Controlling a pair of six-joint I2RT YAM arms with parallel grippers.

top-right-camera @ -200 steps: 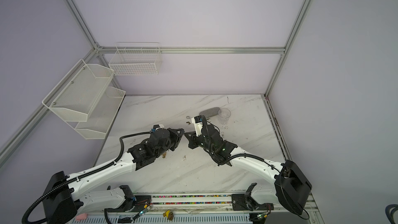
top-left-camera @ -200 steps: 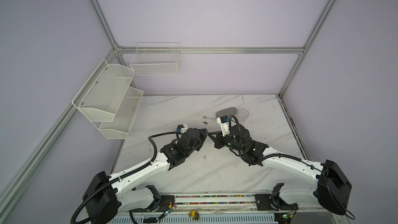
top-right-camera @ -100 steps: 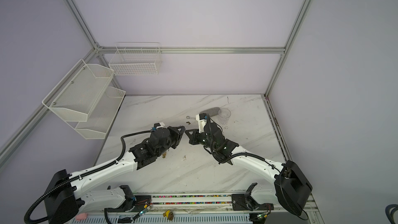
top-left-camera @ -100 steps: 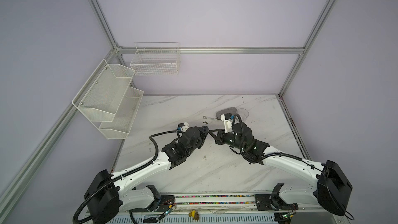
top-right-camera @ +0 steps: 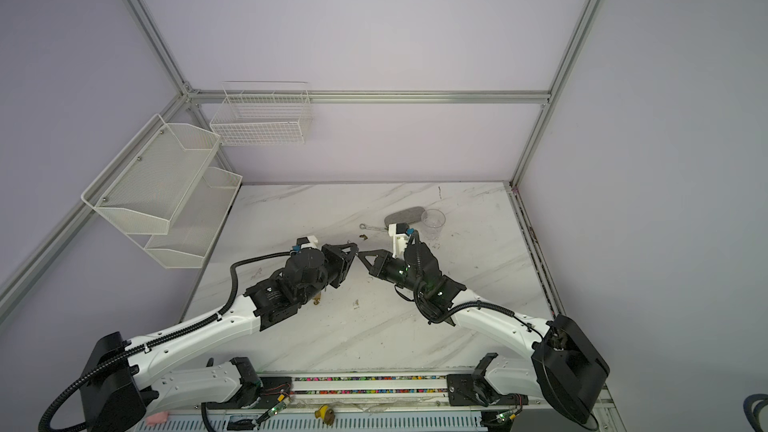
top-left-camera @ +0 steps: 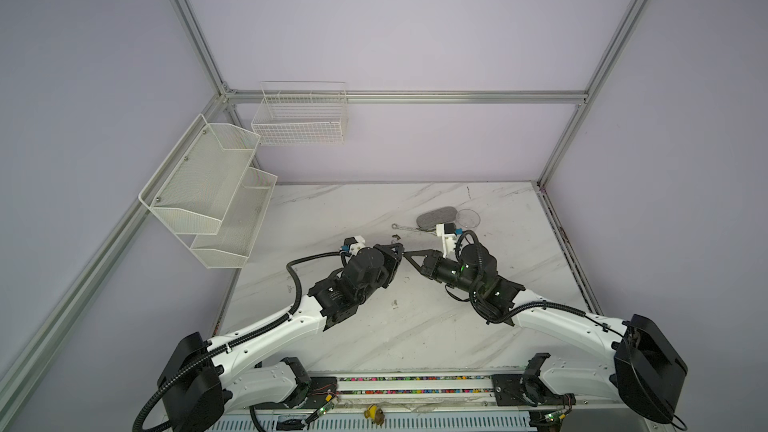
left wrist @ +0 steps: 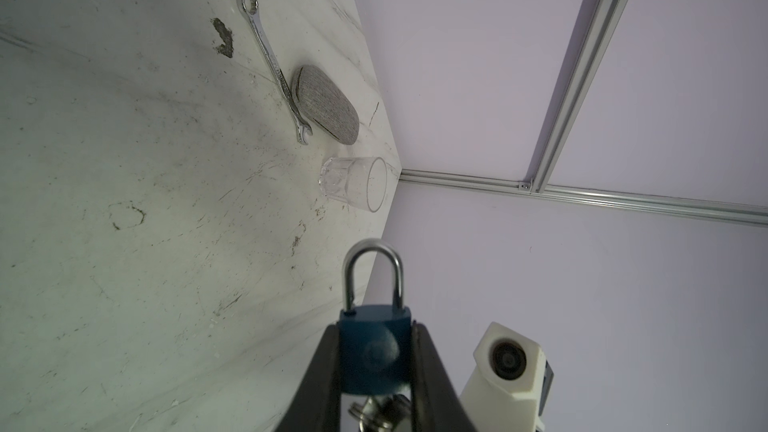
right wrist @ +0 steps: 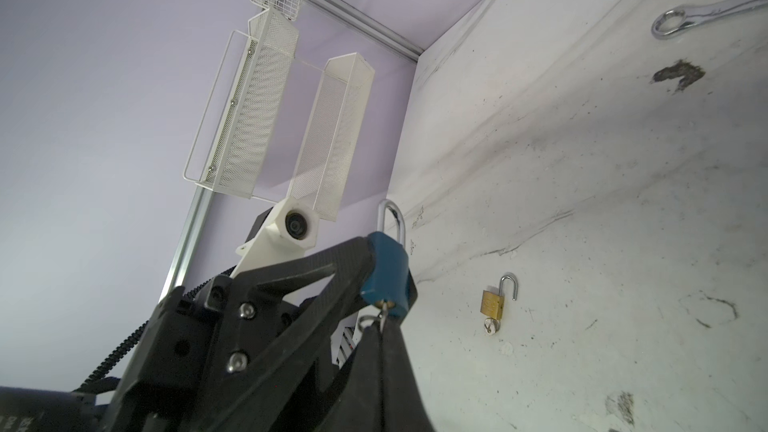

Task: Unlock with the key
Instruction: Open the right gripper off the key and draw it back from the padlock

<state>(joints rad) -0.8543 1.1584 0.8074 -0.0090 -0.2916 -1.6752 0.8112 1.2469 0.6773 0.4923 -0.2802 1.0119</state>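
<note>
**A:** Where is the blue padlock (left wrist: 370, 367)?

**B:** Off the counter (left wrist: 124, 160), clamped on both sides of its body by the left end effector (left wrist: 376, 332). The shackle (left wrist: 372, 268) points away from the wrist and seems to be seated.

**A:** And the key (right wrist: 384, 307)?

**B:** In the keyway at the lock's base. The right end effector (right wrist: 380, 336) is pinched tight on it, I think by the bow, but the fingers hide that part.

**A:** How will they handle?

**B:** Both are small, rigid metal. The lock is probably dense and its painted faces perhaps slick, so the squeeze on the body must resist the twist. The key is thin. Grip the bow flat and turn it about its own axis, or it may bend or slip.
</note>
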